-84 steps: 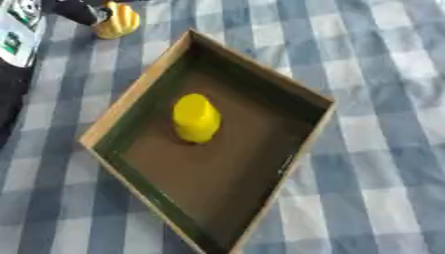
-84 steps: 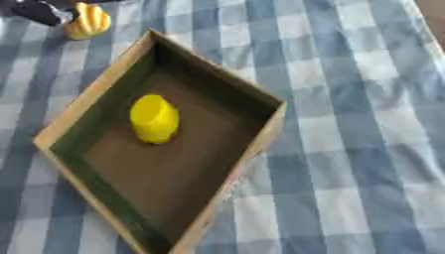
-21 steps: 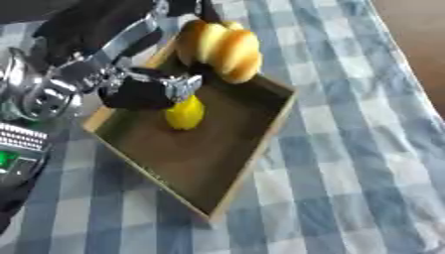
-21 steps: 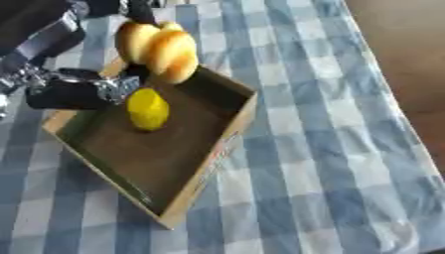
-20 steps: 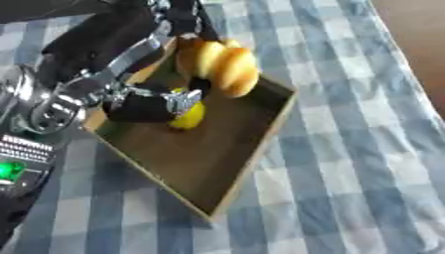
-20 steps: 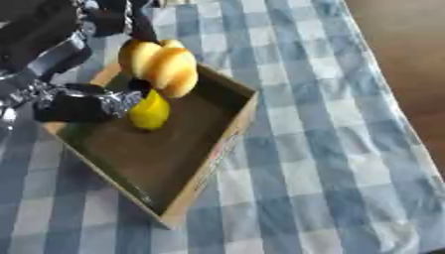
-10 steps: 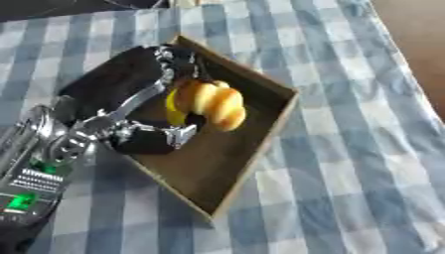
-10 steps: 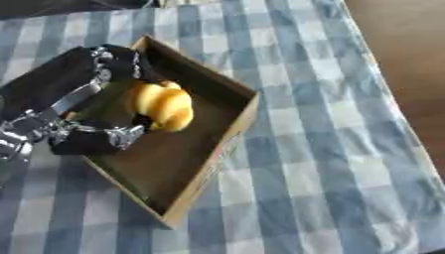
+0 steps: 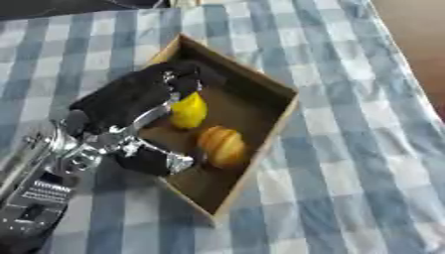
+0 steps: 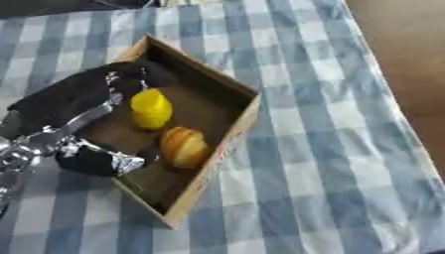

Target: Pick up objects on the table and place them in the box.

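An open brown cardboard box [image 9: 280, 93] lies askew on the blue-and-white checked tablecloth. Inside it a yellow rounded object [image 9: 188, 111] sits near the middle. An orange-brown ridged thing like a bun [image 9: 222, 145] lies on the box floor just beside it, toward the near end. My left hand [image 9: 130, 99], black with silver parts, reaches in from the lower left over the box's left wall. It is open, with fingers [image 10: 130, 79] beside the yellow object and the thumb [image 10: 109, 161] left of the bun, holding neither. My right hand shows in no view.
The tablecloth [image 9: 365, 149] spreads to the right of the box and ends at a table edge with brown floor [image 9: 417, 30] at the upper right. My left forearm [image 9: 35, 198] fills the lower left corner.
My left hand has come down with the bun from above the box's far corner into the box and let it go. The bun now lies on the box floor.
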Robot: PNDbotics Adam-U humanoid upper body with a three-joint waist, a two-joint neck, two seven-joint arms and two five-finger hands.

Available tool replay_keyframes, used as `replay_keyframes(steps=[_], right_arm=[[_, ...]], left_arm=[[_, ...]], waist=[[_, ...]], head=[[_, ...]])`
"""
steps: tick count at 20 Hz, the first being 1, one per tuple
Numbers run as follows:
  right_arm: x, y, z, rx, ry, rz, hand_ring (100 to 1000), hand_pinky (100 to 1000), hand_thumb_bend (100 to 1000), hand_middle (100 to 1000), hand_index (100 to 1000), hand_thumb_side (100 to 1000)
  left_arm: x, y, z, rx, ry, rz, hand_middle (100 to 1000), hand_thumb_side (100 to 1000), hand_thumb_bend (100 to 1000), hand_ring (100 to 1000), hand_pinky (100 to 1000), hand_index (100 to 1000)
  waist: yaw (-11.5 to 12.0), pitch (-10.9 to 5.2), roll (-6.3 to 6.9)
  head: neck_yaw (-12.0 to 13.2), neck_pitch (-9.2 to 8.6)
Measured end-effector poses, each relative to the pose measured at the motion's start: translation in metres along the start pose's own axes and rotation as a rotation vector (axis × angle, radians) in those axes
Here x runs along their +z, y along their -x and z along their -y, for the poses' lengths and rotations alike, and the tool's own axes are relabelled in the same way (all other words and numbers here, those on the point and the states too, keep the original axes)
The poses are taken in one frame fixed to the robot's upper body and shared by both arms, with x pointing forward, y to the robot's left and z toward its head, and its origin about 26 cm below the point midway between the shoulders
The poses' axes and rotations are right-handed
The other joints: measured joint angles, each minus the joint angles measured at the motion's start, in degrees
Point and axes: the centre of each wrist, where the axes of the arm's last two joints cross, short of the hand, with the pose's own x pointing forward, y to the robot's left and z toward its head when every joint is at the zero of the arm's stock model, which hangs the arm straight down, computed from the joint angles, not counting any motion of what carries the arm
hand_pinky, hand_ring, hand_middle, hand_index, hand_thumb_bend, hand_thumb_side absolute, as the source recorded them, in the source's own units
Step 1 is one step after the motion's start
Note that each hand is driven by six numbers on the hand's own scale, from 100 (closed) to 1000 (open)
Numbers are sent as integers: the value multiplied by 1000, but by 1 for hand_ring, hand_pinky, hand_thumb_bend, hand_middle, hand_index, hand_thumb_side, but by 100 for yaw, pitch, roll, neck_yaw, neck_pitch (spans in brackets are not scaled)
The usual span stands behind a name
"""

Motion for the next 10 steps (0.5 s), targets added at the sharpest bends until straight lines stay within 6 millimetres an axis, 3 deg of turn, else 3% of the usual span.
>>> replay_keyframes(steps=[3,5,8,10], right_arm=[[0,0,0,1,2,0,824,817,100,614,793,607],[0,0,0,1,4,0,824,817,100,614,793,606],[0,0,0,1,8,0,824,817,100,614,793,603],[0,0,1,1,9,1,823,817,100,614,793,602]], left_arm=[[0,1,-1,-38,-36,-23,889,294,501,1000,1000,960],[1,3,-3,-47,-82,-35,861,272,307,984,962,930],[1,8,-13,-2,-264,-45,810,286,103,941,894,859],[3,16,-23,67,-439,-60,800,279,100,930,877,841]], waist=[[11,0,-21],[25,-3,-23],[60,-26,-33],[106,-55,-46]], head=[[-2,2],[-4,3],[-30,3],[-72,3]])
